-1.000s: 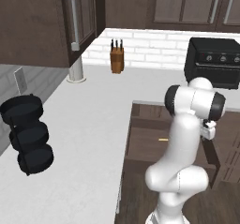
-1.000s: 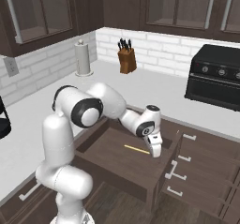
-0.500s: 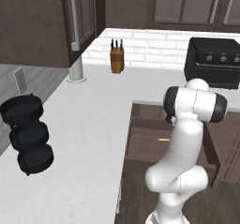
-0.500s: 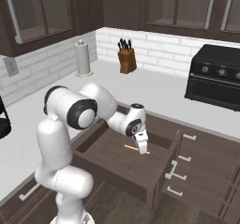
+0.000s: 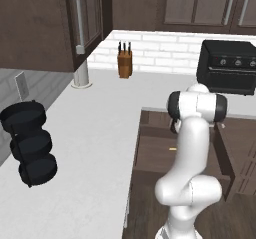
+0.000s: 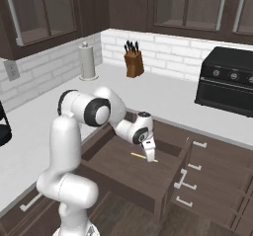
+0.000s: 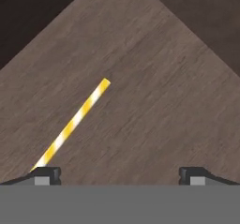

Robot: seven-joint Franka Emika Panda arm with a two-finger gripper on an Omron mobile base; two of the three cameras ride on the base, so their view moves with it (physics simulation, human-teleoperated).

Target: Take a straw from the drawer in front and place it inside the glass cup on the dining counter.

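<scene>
The drawer [image 6: 123, 167] stands pulled out below the white worktop, its dark wood floor [image 7: 154, 78] bare around the straw. The straw [image 6: 143, 157] lies flat on that floor, thin with yellow and white stripes [image 7: 75, 122]; a short piece of it [image 5: 172, 148] shows beside the arm. My gripper [image 6: 149, 153] hangs low inside the drawer, pointing down at the straw's right end. It is open [image 7: 121, 175], and one end of the straw lies right by the left fingertip [image 7: 47, 174]. Nothing is between the jaws. The glass cup and the dining counter are out of view.
A knife block [image 6: 133, 62], a paper towel holder [image 6: 87, 62] and a black oven [image 6: 227, 79] stand on the worktop along the brick wall. A black stacked rack [image 5: 30, 143] sits at the left. Closed drawers with silver handles [image 6: 188, 178] adjoin the open one on the right.
The hand has swung left across the open drawer and come down over the straw's end. The jaws stayed open and the straw has not moved.
</scene>
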